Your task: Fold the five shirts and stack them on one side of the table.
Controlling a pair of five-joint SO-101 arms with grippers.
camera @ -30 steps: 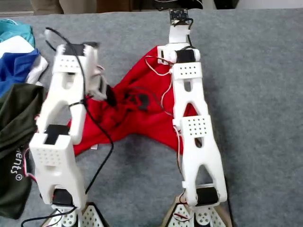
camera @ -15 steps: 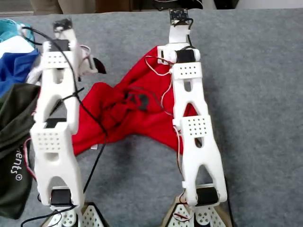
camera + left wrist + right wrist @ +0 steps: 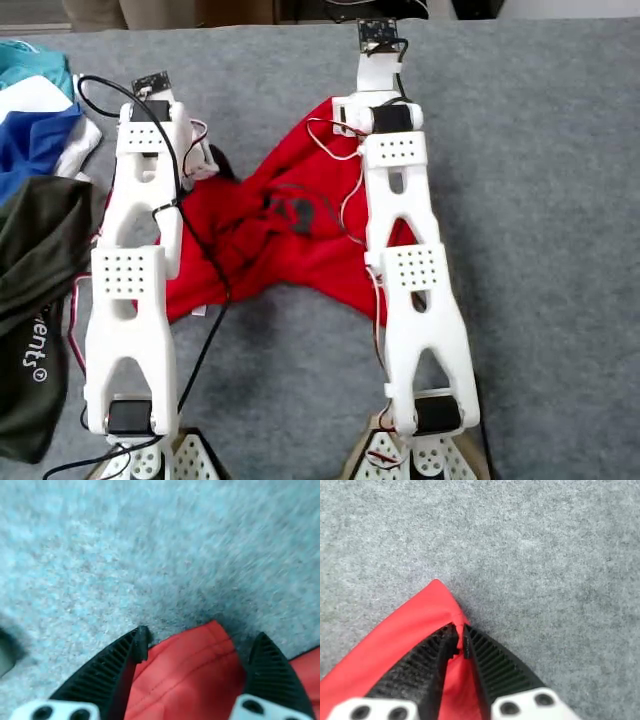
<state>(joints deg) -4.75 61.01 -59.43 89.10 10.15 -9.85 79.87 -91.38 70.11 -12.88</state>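
Presently, at the far left of the bench (image 3: pixel 560 200), we see a heap of unfolded shirts (image 3: pixel 40 200), green, blue and teal, lying beside the left arm. Next along, the left tool (image 3: pixel 200 636) stands released, its two fingers astride a corner of the red shirt (image 3: pixel 185 680) and gripping nothing. The red shirt lies crumpled between the two arms, in the middle of the bench. To the right, the right tool (image 3: pixel 458 628) is clenched on another corner of that shirt, close above the grey surface on the far side. We judge the work to be on its first garment: spreading the red shirt flat before any fold. The next move, as we read it, calls for the left tool to drop and pinch its corner, then for both arms to draw apart so the cloth lies smooth.
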